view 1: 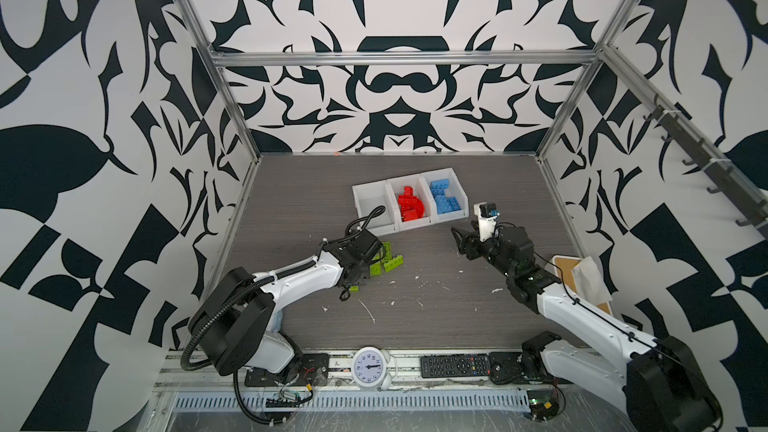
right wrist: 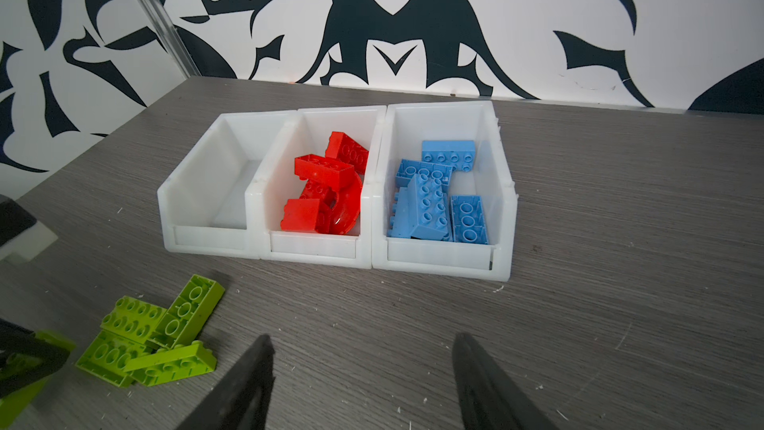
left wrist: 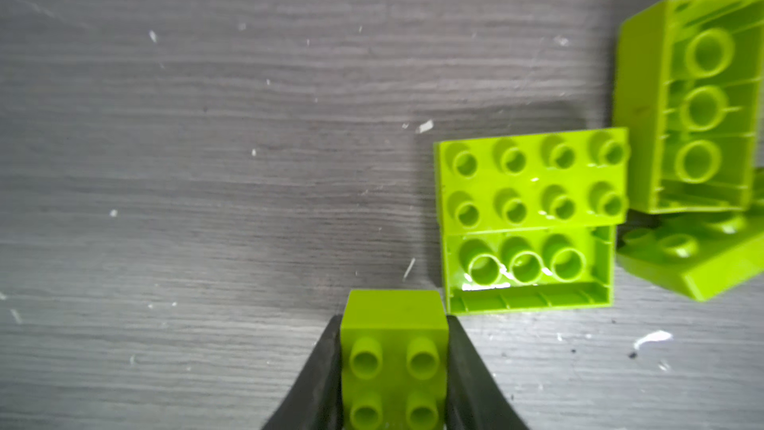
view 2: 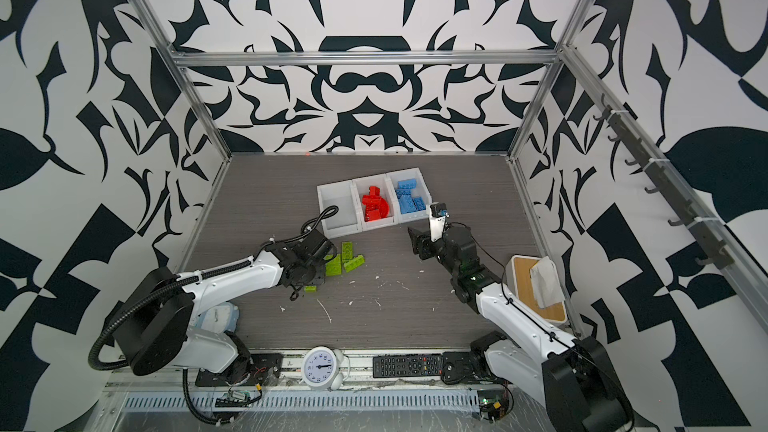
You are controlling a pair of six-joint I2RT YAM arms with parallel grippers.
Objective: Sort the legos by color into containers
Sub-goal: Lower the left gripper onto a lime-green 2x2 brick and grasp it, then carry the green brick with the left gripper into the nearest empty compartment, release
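At the front rail sit a white clock [view 1: 369, 367] and a black remote [view 1: 454, 365]. Beyond them, low over the grey table [view 1: 415, 317], the left gripper [left wrist: 393, 320] pinches a small lime brick [left wrist: 395, 366] by its two sides, studs facing the wrist camera. Whether the brick touches the table I cannot tell.

Just beside it lies the loose heap of lime legos [right wrist: 157, 337] – some studs up, some showing their hollow undersides, leaning on one another.

Across the table the right gripper [right wrist: 363, 339] hangs with its jaws spread and nothing between them, pointing toward the bins.

Farther back stand the containers [right wrist: 206, 237], three white bins joined in a row – red legos [right wrist: 326, 184] in the middle one, blue legos [right wrist: 430, 196] in the end bin nearest the right arm.
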